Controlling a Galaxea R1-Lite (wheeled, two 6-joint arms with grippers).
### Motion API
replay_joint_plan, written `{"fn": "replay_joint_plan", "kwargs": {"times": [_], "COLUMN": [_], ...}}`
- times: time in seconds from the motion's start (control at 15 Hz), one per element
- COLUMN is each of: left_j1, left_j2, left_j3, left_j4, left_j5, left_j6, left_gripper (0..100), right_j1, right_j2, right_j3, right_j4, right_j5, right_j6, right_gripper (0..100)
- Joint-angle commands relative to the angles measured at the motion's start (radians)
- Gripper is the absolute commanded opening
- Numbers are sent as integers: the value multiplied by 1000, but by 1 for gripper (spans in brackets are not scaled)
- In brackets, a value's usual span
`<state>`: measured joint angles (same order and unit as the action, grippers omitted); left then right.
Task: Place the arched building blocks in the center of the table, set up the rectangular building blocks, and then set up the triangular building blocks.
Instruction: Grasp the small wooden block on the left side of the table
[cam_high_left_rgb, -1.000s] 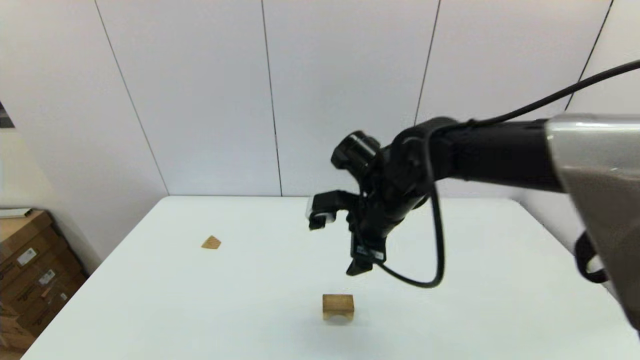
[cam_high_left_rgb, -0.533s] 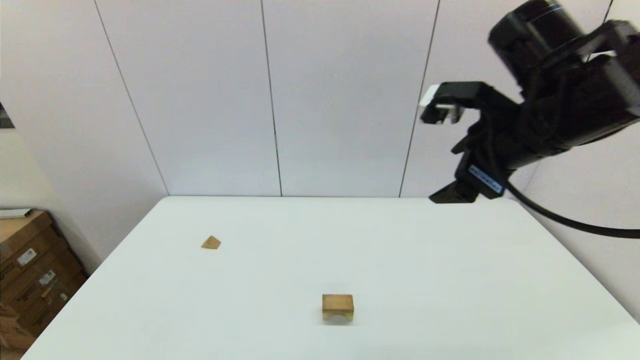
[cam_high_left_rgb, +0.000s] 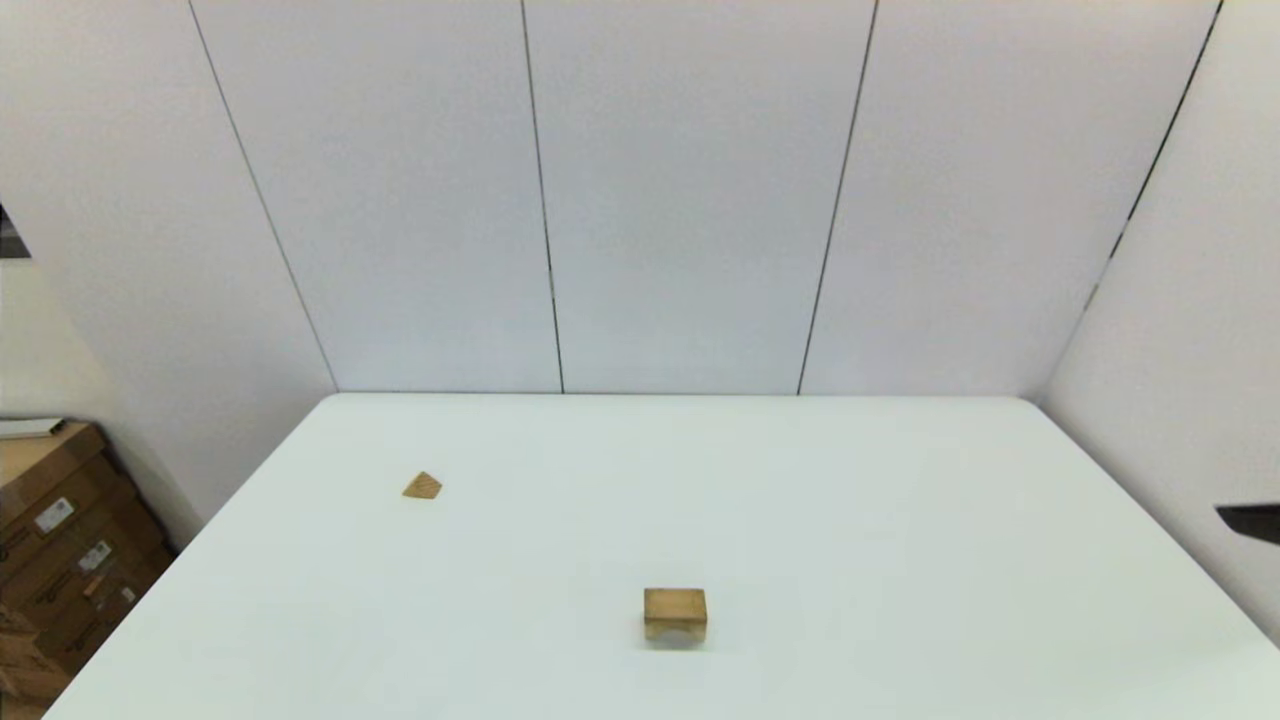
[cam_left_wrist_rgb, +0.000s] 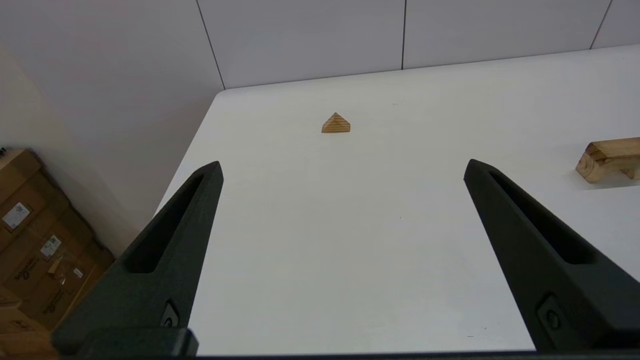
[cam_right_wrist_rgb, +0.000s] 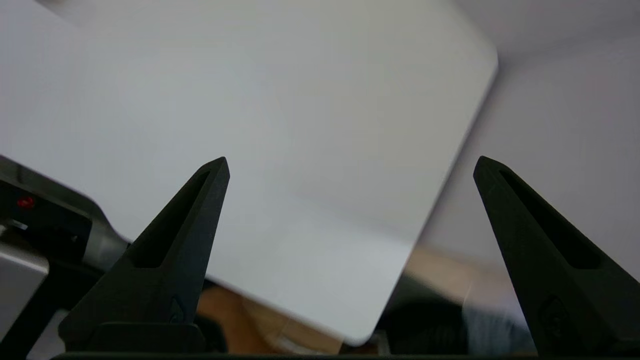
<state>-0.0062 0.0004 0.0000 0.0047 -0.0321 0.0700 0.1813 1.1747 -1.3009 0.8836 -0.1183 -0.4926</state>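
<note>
The arched block (cam_high_left_rgb: 675, 613) stands alone near the middle front of the white table (cam_high_left_rgb: 800, 480); the left wrist view shows it (cam_left_wrist_rgb: 607, 159) off to one side. The triangular block (cam_high_left_rgb: 422, 486) lies at the table's left rear, and it (cam_left_wrist_rgb: 335, 123) is far ahead of my left gripper (cam_left_wrist_rgb: 342, 167), which is open and empty. My right gripper (cam_right_wrist_rgb: 350, 162) is open and empty too, hanging above the table's corner (cam_right_wrist_rgb: 380, 320). Only a dark tip of the right arm (cam_high_left_rgb: 1250, 522) shows at the head view's right edge. The rectangular block is out of view.
Cardboard boxes (cam_high_left_rgb: 60, 540) are stacked on the floor left of the table, also seen in the left wrist view (cam_left_wrist_rgb: 35, 240). White wall panels close off the back and right sides.
The right arm, open above the arched block a second ago, rose and swung right, leaving the head view except for a dark tip. Both blocks stayed put.
</note>
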Motion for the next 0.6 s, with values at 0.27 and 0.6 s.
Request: {"fn": "replay_joint_plan", "kwargs": {"times": [0.27, 0.6], "left_j1": [0, 0], "left_j2": [1, 1], "left_j3": [0, 0], "left_j4": [0, 0], "left_j5": [0, 0], "left_j6": [1, 1], "left_gripper": [100, 100], "right_j1": [-141, -183], "right_j2": [-621, -825], "right_j3": [503, 681], "right_j4": [-74, -86], "right_j5": [5, -1], "right_j6": [69, 71], "right_gripper": [100, 100]}}
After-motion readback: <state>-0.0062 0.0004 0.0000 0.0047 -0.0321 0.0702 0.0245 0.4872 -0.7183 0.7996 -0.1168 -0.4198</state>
